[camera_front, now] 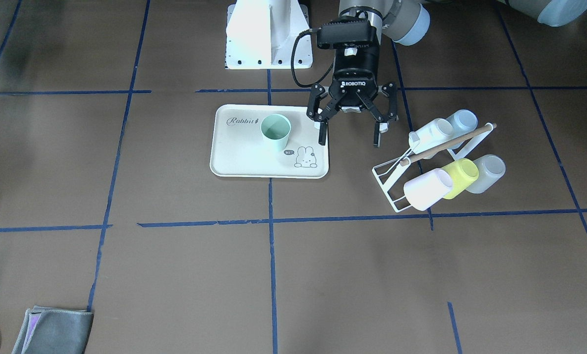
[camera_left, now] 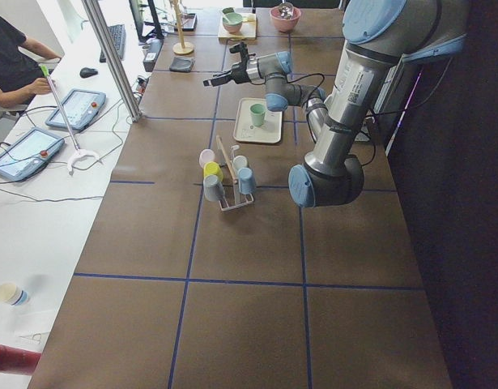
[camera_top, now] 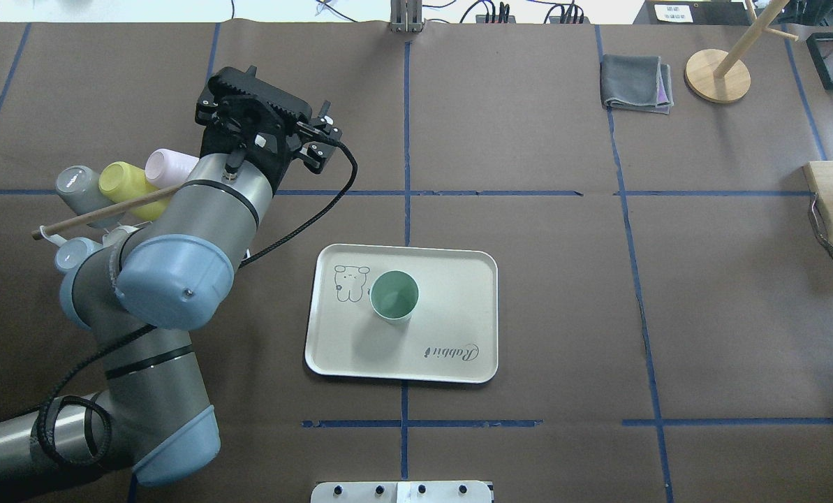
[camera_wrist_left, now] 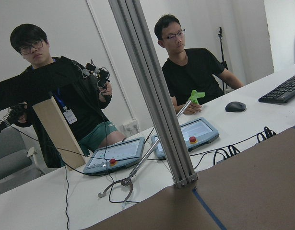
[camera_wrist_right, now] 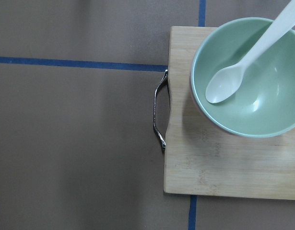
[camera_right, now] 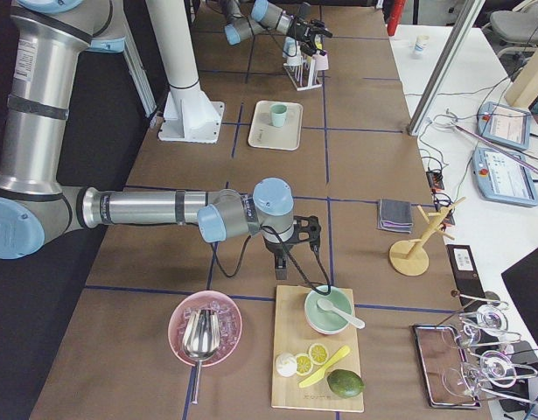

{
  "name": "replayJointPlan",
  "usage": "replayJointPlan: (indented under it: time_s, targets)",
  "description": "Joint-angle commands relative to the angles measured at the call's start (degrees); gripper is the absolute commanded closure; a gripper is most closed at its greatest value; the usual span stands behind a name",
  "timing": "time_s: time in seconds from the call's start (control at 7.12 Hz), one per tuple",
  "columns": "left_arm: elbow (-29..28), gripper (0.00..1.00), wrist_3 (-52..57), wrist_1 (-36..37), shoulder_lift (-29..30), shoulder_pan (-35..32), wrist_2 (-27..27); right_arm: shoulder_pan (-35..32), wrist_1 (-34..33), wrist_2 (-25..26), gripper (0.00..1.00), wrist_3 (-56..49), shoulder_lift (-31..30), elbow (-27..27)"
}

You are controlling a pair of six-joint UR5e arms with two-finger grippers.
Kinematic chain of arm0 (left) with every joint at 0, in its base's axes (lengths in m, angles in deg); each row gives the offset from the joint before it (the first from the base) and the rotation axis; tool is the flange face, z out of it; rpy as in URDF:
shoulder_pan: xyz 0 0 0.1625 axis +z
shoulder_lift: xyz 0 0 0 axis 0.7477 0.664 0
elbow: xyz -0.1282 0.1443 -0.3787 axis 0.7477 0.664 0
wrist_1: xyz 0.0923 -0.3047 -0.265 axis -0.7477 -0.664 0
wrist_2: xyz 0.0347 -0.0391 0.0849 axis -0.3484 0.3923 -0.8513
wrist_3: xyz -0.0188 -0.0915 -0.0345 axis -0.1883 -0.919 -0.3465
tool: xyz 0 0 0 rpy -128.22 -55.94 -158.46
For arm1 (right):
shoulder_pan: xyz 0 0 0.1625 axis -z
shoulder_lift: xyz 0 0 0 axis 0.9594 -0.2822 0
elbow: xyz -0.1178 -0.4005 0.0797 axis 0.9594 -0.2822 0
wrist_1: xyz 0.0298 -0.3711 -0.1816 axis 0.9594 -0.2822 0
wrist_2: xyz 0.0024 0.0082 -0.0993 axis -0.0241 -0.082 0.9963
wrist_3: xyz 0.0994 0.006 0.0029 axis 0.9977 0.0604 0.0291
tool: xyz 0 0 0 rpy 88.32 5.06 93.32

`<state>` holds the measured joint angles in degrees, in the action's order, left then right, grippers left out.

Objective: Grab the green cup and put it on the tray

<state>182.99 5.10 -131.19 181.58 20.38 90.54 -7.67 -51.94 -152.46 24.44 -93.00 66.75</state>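
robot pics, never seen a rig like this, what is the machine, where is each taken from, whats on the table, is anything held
Two robot arms at a brown table, each ending in a two-finger gripper. Cameras: one facing the robot, one behind it, one at each table end, one on each wrist. The left gripper hangs open, holding nothing. The green cup stands upright on the tray; other cups sit on a rack. The right gripper is by a wooden board with a bowl and spoon; it is open.
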Motion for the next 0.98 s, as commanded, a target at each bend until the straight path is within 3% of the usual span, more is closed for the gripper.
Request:
replayJointPlan:
  time_s: [0.0, 0.14, 0.28, 0.42, 0.7, 0.84]
  targets:
    - [0.77, 0.01, -0.42, 2.21, -3.51, -6.32, 11.45, -0.01, 0.0, -0.09, 0.0, 0.0, 0.01, 0.05]
    - [1.47, 0.01, -1.82, 2.65, -5.89, -9.48, 17.17, -0.01, -0.09, -0.09, 0.0, 0.0, 0.01, 0.23]
    - [2.78, 0.01, -2.88, 3.87, -8.78, -14.47, 26.97, -0.01, -0.09, -0.09, 0.0, 0.0, 0.01, 0.23]
    - [5.32, 0.01, -2.97, 9.54, -10.64, -20.09, 37.08, -0.01, -0.09, -0.09, 0.0, 0.0, 0.01, 0.23]
    - [9.02, 0.03, -2.97, 19.67, -15.8, -29.51, 51.79, -0.1, -0.17, -0.09, 0.0, 0.0, -0.25, -0.03]
    - [8.42, 0.03, -2.71, 20.05, -20.11, -37.04, 64.39, -1.15, -2.87, -0.35, 0.0, 0.0, 0.09, 0.05]
